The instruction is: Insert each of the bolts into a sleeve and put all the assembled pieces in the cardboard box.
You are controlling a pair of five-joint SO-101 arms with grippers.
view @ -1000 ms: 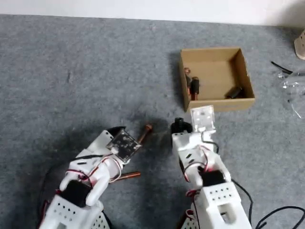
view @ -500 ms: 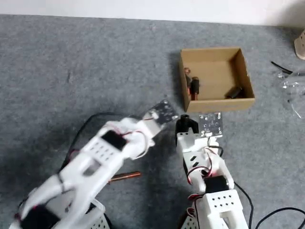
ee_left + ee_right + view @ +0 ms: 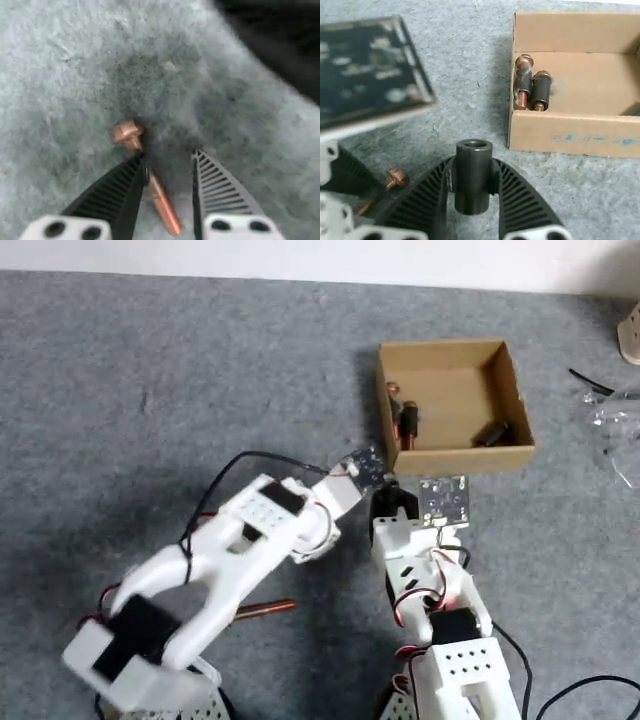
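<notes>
Left gripper (image 3: 170,154) spread; bolt (image 3: 159,200) between jaws, head past tips. Right gripper (image 3: 473,167) pinches sleeve (image 3: 472,180); cardboard box (image 3: 455,458) at its 1 o'clock, high view.

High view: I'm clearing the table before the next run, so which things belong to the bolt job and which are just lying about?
Job: box, assembled pieces inside it, sleeve in the right gripper, bolt by the left gripper, second bolt on the carpet.
Lying about: clear plastic with a black wire, beige object at the edge.
</notes>
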